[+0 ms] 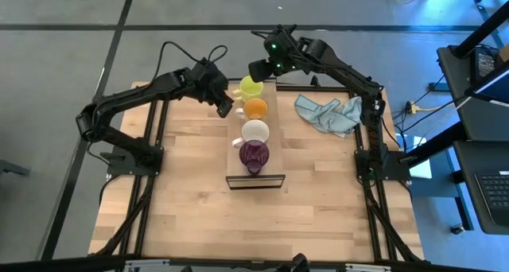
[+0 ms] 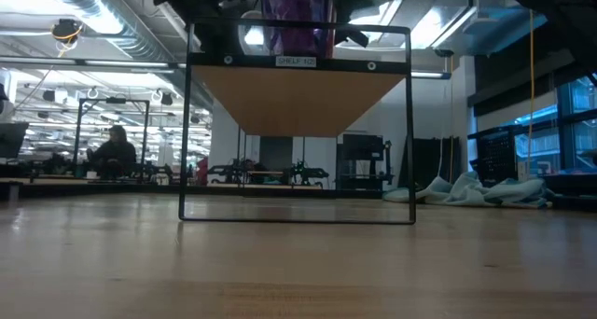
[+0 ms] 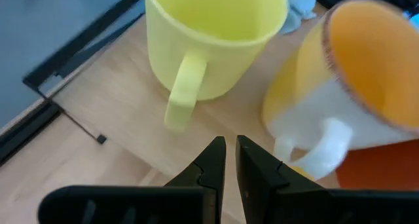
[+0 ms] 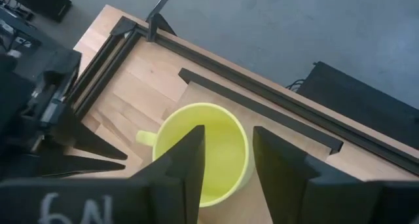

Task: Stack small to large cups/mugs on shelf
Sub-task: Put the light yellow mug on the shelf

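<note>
Four mugs stand in a row on the long wooden shelf [image 1: 274, 145]: yellow [image 1: 250, 87] at the far end, then orange [image 1: 255, 108], white [image 1: 255, 132] and dark purple [image 1: 254, 155] by the dark frame. My left gripper [image 1: 226, 107] is shut and empty, just left of the shelf. Its tips [image 3: 229, 147] point between the yellow mug's handle [image 3: 182, 93] and the orange mug's white handle [image 3: 317, 155]. My right gripper [image 1: 259, 68] hangs open over the yellow mug [image 4: 203, 152]. One finger is over the mug's hollow and the other just outside its rim. I see no touch.
A blue-grey cloth [image 1: 330, 113] lies crumpled on the tabletop right of the shelf. It also shows in the low view [image 2: 485, 188]. The shelf's dark frame [image 2: 298, 216] stands at its near end, with bare table around it. People sit in the room beyond the table [image 2: 114, 151].
</note>
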